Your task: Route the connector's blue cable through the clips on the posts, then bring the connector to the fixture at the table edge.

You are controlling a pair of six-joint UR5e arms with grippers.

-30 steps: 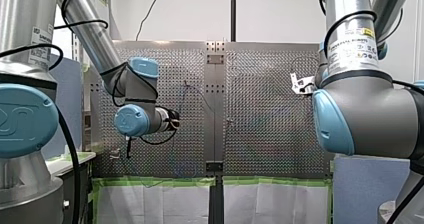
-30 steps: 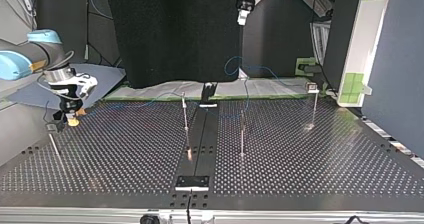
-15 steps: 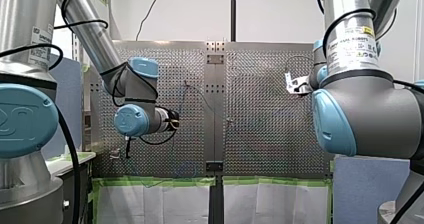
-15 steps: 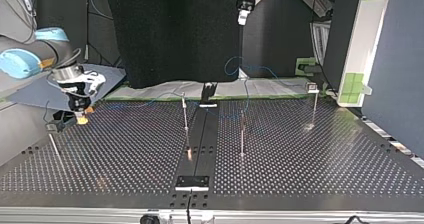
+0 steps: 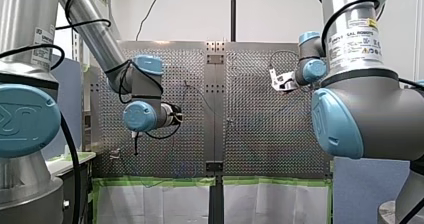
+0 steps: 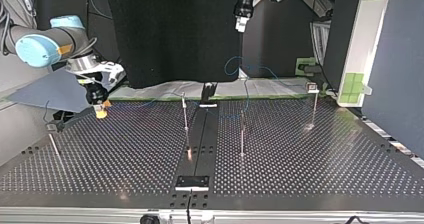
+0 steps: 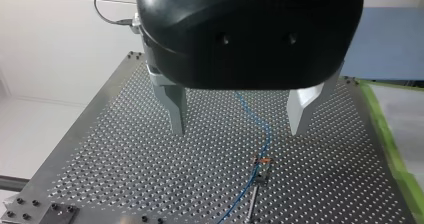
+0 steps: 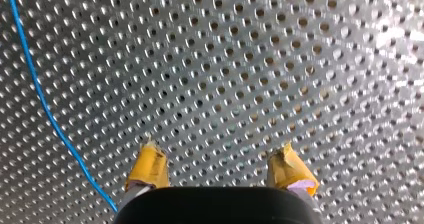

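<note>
Thin blue cable [image 7: 266, 132] at one clip [image 7: 262, 161]

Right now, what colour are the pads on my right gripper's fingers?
They are yellow; the pads show best in the right wrist view.

In the top view, two thin middle posts [image 6: 186, 119] stand at the frame's centre, a right post [image 6: 315, 109] further right and a left post [image 6: 54, 146] at lower left. The blue cable [image 6: 235, 66] loops across the upper middle. Bare table [image 6: 125, 154] lies open between my right gripper [image 6: 101, 114] and the middle posts.
</note>
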